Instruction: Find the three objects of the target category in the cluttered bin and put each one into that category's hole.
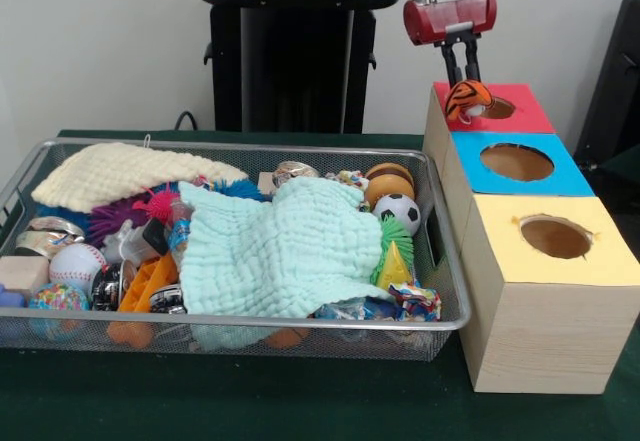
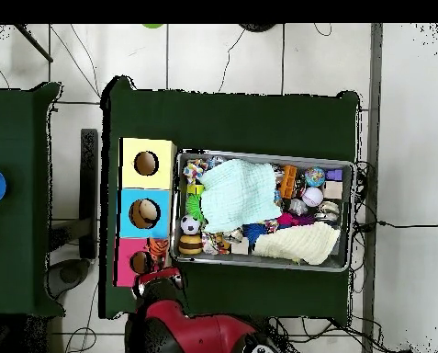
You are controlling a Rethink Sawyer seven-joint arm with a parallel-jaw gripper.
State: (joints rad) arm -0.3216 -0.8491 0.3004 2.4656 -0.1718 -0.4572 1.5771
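Note:
My gripper (image 1: 466, 83) hangs over the red-topped box (image 1: 520, 119) at the far end of the row. Its fingers are closed on the orange tiger-striped ball (image 1: 467, 99), which sits just above the red top at the left edge of the round hole (image 1: 498, 109). In the overhead view the ball (image 2: 158, 246) shows beside that hole (image 2: 140, 262). The wire mesh bin (image 1: 250, 323) lies left of the boxes. In it I see a soccer ball (image 1: 403, 211), a toy hamburger (image 1: 388, 181) and a baseball (image 1: 77, 264).
The blue-topped box (image 1: 560, 176) and yellow-topped box (image 1: 590, 261) stand in a row nearer the camera. A mint cloth (image 1: 280, 251) and a cream cloth (image 1: 120, 173) cover much of the bin, amid spiky pom balls (image 1: 155, 204) and several small toys.

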